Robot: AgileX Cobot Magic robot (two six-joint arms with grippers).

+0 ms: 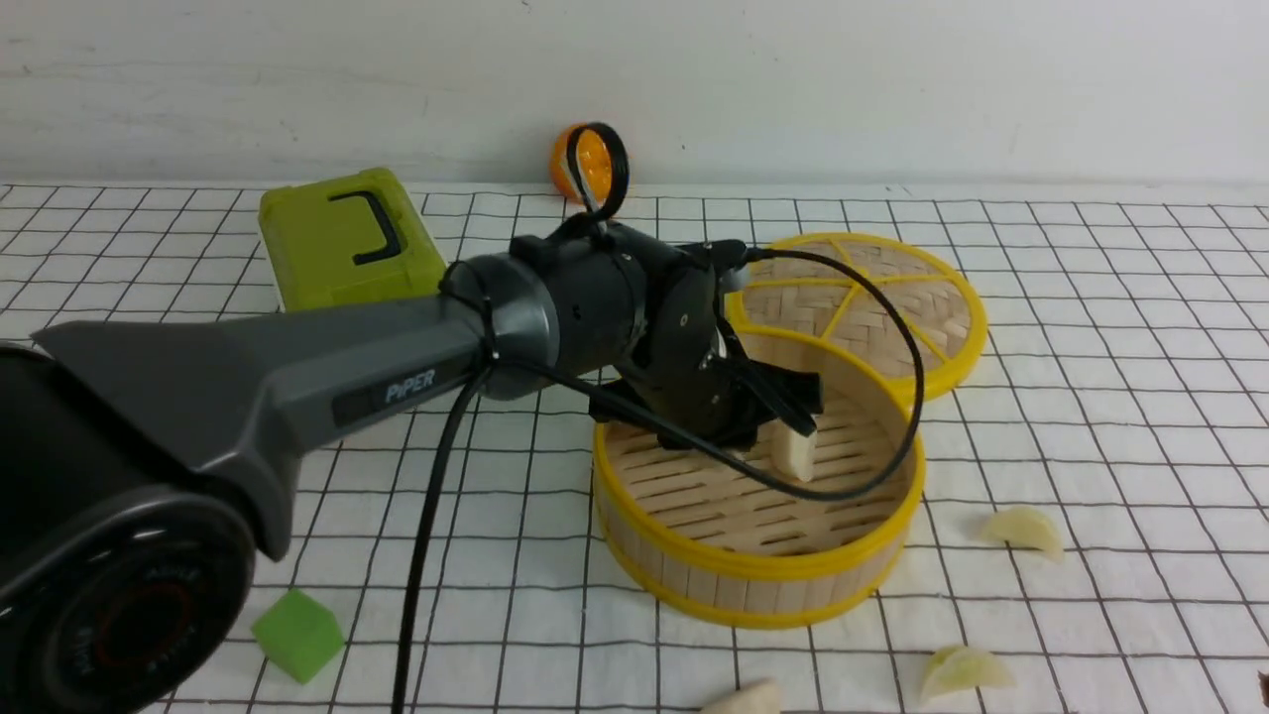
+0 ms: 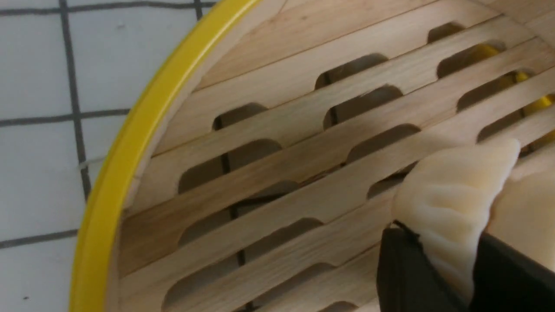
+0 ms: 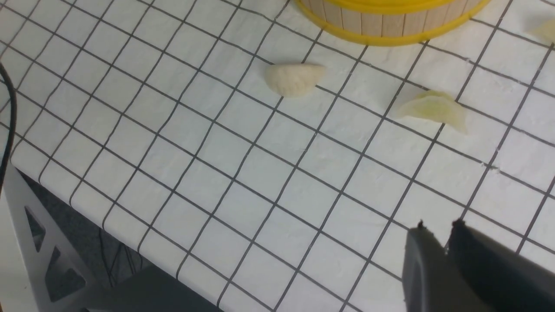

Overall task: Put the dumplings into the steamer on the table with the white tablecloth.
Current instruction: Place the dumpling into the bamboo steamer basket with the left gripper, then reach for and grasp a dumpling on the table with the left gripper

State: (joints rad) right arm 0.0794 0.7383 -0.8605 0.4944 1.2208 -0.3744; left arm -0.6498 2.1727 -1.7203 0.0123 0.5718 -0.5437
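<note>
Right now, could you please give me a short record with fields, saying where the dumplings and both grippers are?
left gripper: shut on the held dumpling, inside the rim of the steamer
right gripper: jaws a narrow gap apart, empty, above the tablecloth
outside steamer: three loose dumplings on the tablecloth
woven lid: behind the steamer

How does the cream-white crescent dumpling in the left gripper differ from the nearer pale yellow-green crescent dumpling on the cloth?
The cream-white dumpling stands on end, pinched by the left gripper inside the bamboo steamer; the yellow-green dumpling lies flat and free on the gridded cloth outside it. Both are small pleated crescents.
</note>
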